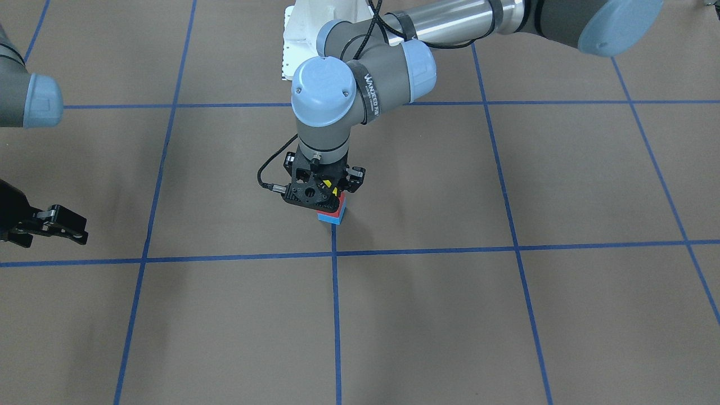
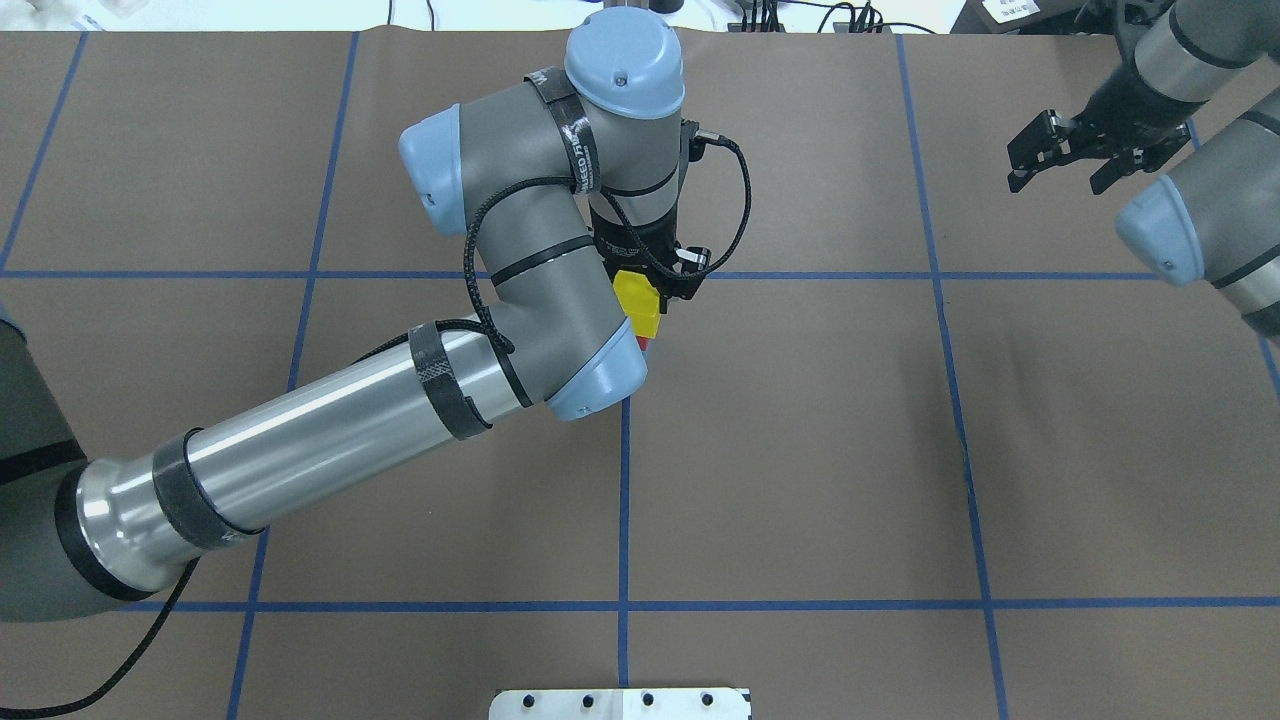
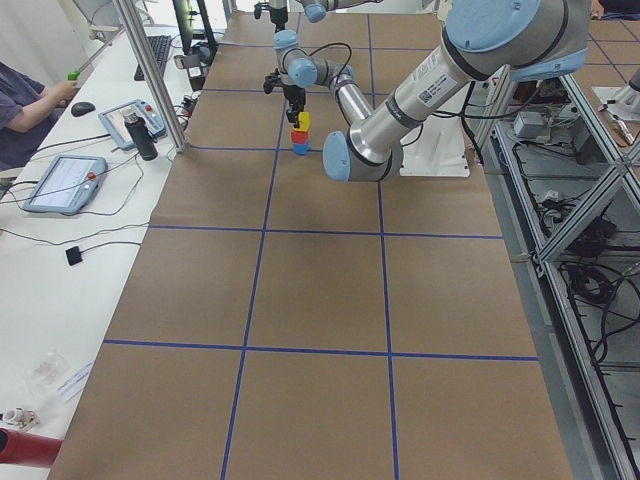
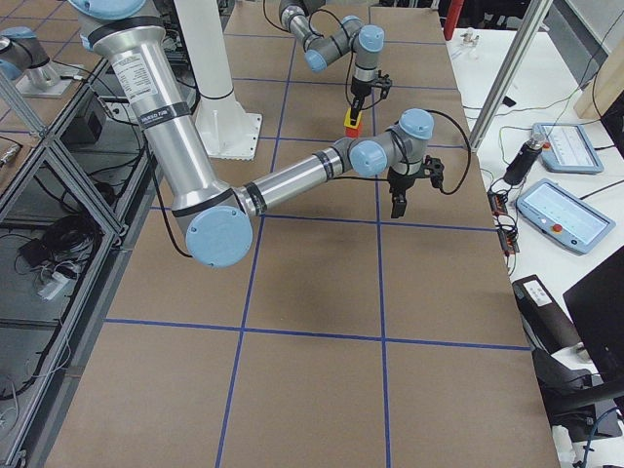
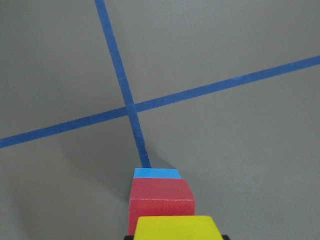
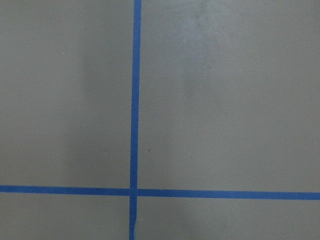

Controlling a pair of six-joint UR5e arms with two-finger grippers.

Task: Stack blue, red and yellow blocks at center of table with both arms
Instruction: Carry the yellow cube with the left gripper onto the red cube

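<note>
A blue block point(image 1: 329, 219) stands on the brown table at the centre tape crossing, with a red block point(image 1: 336, 207) stacked on it. My left gripper point(image 1: 325, 192) hangs straight over the stack, shut on a yellow block point(image 2: 637, 298) that sits on or just above the red block. The left wrist view shows yellow point(image 5: 177, 228) over red point(image 5: 161, 200) over blue point(image 5: 156, 173), roughly lined up. My right gripper point(image 2: 1060, 178) is open and empty, far off at the table's right back part.
Blue tape lines point(image 2: 800, 275) divide the brown table into squares. The robot's white base plate point(image 2: 620, 703) is at the near edge. A side desk with tablets point(image 3: 65, 180) and a seated operator lies beyond the table's far edge.
</note>
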